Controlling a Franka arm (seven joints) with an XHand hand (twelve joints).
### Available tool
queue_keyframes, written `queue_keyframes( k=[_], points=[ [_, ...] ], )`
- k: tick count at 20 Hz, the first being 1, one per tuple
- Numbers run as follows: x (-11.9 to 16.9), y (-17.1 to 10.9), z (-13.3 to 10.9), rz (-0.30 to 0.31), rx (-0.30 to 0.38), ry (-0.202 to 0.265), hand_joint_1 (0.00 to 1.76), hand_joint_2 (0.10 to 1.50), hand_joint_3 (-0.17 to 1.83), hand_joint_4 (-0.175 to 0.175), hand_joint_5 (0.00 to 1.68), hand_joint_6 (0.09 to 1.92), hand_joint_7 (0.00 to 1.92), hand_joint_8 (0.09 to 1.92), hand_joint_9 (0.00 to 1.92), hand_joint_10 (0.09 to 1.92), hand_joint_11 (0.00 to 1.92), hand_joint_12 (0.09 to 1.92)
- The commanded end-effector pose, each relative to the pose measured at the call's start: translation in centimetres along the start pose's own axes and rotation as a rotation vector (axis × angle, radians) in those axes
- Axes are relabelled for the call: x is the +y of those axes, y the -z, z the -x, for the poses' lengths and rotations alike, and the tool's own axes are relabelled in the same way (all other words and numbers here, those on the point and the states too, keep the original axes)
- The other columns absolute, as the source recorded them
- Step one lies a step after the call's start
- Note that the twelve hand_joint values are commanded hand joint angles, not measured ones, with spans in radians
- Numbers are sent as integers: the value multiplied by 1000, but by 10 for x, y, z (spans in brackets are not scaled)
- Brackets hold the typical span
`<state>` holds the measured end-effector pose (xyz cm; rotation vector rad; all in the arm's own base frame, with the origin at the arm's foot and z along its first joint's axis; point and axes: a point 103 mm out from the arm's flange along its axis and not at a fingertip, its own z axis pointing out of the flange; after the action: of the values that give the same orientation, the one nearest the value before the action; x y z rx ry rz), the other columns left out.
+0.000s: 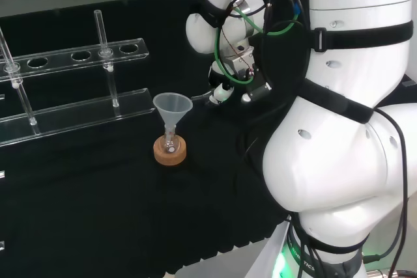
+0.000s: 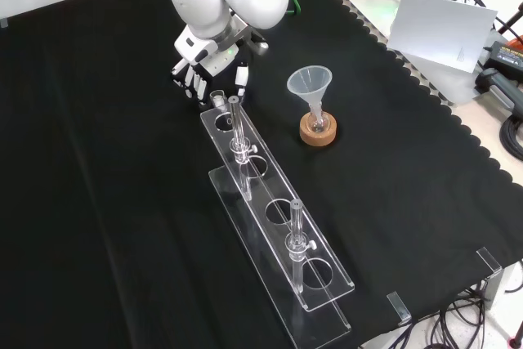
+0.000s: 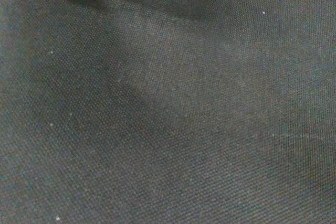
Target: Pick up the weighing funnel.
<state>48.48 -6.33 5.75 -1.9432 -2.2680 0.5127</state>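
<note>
Hovering at the far end of the test-tube rack (image 2: 268, 190), the hand (image 2: 209, 63) points relaxed fingers down, holding nothing. What looks like the weighing funnel (image 2: 217, 100) lies a little clear of that rack end; fingers closing there could strike the rack or its nearest tube (image 2: 236, 124)

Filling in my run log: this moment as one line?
hand: low over cloth, by end of rack | fingers: straight, pointing down | funnel: upright in flask on cork ring
</note>
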Motion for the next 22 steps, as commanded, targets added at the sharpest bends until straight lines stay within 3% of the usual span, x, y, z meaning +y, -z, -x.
queue_keyframes(
  k=[1,22],
  points=[
    [1,-2,-2,8,-1,-5,691,820,116,117,863,499,1076,444,750,410,0,1514],
    [3,-2,-3,30,-11,-23,756,796,153,156,971,574,1188,516,830,386,0,1536]
  ],
)
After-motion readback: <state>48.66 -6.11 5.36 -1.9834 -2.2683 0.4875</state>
